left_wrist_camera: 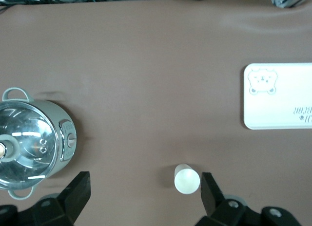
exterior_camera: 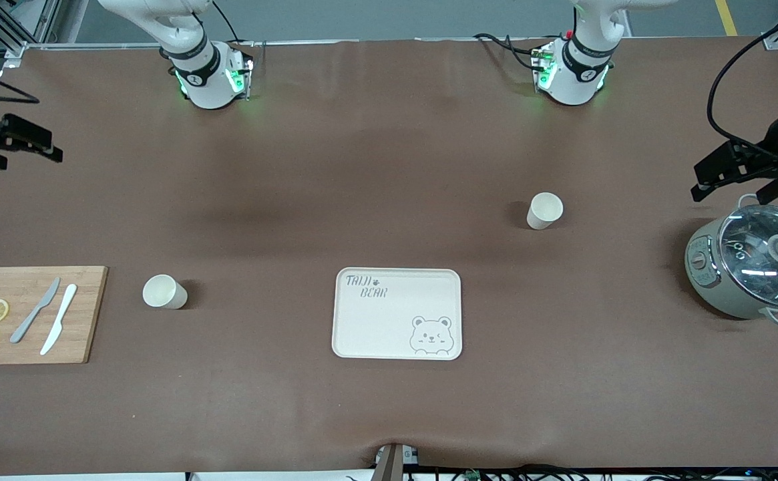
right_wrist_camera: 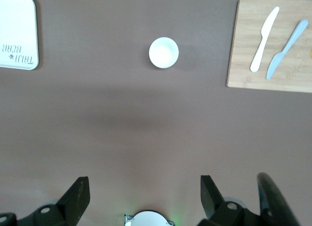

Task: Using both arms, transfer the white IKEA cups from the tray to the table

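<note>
On bare brown table (exterior_camera: 389,167), two upright white cups: one (exterior_camera: 545,210) toward left arm's end, one (exterior_camera: 163,292) between tray (exterior_camera: 397,313) and cutting board (exterior_camera: 31,314). Left gripper (exterior_camera: 736,175) spread wide, high over table beside pot (exterior_camera: 752,267). Right gripper (exterior_camera: 15,143) spread too, at table's edge, nothing pinched.

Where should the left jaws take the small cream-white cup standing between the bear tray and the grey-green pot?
Probably across the side wall just below the rim of the small cream-white tapered cup, coming straight down from above: it stands upright, mouth up, handleless, with bare table around it.
</note>
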Tool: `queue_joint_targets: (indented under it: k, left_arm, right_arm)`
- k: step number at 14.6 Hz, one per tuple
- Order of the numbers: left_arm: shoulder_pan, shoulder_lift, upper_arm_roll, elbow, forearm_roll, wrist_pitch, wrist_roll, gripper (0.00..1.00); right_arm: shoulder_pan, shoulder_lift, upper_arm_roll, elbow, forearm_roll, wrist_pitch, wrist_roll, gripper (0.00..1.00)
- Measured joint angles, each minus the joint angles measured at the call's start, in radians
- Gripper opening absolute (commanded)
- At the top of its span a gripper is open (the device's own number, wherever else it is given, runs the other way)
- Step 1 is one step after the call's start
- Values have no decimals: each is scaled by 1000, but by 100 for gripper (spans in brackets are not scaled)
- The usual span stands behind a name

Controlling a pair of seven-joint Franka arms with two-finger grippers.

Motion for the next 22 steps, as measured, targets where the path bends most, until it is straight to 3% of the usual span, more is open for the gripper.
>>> queue_joint_targets:
  k: [6, 22]
  left_arm:
    - [0, -5, -22, 1, 0, -116, 60, 100]
    - [-7, -5, -29, 1, 0, -135, -17, 100]
  right_arm:
    - [0, -31, 3, -38, -69, 5, 40, 100]
    - [-4, -38, -9, 4, -97, 11, 58, 100]
